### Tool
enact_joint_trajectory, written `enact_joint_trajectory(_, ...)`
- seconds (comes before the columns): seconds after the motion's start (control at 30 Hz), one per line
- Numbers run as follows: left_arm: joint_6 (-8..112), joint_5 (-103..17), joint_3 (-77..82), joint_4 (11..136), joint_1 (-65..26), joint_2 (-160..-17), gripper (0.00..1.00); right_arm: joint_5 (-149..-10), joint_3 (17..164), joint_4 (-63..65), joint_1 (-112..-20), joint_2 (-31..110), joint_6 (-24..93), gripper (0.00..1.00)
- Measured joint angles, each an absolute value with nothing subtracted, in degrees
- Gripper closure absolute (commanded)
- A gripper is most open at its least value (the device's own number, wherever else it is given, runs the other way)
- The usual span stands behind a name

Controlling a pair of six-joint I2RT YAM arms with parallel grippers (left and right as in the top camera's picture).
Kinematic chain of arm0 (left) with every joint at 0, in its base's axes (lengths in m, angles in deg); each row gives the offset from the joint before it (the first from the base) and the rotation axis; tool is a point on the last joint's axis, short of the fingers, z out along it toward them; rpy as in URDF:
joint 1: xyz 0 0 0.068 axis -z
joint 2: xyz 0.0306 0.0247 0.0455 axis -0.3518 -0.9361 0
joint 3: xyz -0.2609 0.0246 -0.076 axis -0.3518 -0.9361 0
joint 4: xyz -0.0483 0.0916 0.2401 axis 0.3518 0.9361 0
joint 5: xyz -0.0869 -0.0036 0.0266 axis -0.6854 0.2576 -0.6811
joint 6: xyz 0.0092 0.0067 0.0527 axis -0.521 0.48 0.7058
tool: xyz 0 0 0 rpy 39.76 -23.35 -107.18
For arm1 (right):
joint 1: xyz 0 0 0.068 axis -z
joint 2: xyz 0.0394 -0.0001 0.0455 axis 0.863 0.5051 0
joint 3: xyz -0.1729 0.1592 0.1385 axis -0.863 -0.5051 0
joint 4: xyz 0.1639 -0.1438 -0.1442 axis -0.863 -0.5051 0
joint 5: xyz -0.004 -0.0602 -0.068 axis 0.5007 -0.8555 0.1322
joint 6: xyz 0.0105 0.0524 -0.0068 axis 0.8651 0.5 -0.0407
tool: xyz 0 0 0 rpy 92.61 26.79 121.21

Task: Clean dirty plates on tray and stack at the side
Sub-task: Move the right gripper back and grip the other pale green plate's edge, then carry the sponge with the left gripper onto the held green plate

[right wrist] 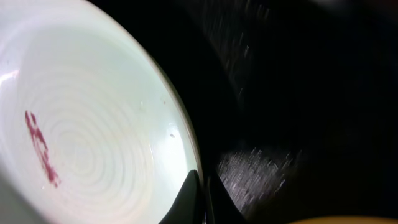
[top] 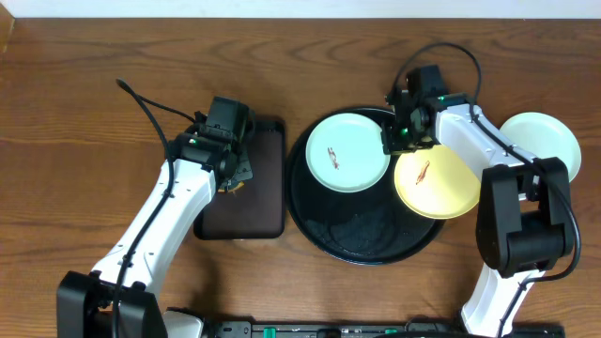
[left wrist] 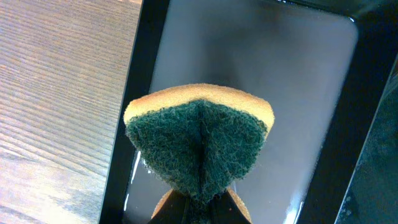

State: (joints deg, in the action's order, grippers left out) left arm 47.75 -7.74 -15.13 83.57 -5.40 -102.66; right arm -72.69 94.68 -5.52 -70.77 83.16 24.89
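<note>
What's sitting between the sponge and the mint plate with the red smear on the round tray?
Overhead view: only the rectangular tray's dark floor and the round tray's rim lie between sponge and mint plate; nothing loose.

The pale mint plate [top: 347, 152] and the pale yellow plate [top: 437, 185] each carry a red-brown smear. The tray [top: 362, 239] is black and faintly speckled. The sponge [left wrist: 199, 143] is dark green over yellow.

Worktop [top: 75, 113] is dark brown wood, with the grain running left to right. There's a thin pale strip [top: 282, 6] along the far edge, can't tell if that's a wall. Lighting's soft and even, shadows pretty faint.
</note>
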Motion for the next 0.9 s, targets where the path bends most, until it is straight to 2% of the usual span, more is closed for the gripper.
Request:
enact_joint_trajectory(0.3, 47.8, -7.7, -15.1, 83.5, -5.4, -102.7, 0.91, -71.6, 94.5, -16.5, -73.4, 83.2, 27.8, 0.96)
enact_joint_trajectory(0.53, 47.8, -7.8, -15.1, 83.5, -5.4, -102.7, 0.91, -78.9, 94.5, -19.6, -79.1, 83.2, 29.8, 0.86)
enact_joint_trajectory(0.77, 47.7, -7.7, -15.1, 82.5, -5.4, -102.7, 0.92, -82.9, 94.5, -19.5, -81.3, 83.2, 30.7, 0.91)
enact_joint_trajectory(0.9, 47.8, -7.7, -15.1, 82.0, -5.4, -103.5, 0.93, -83.4, 94.5, -19.2, -81.3, 83.2, 30.8, 0.88)
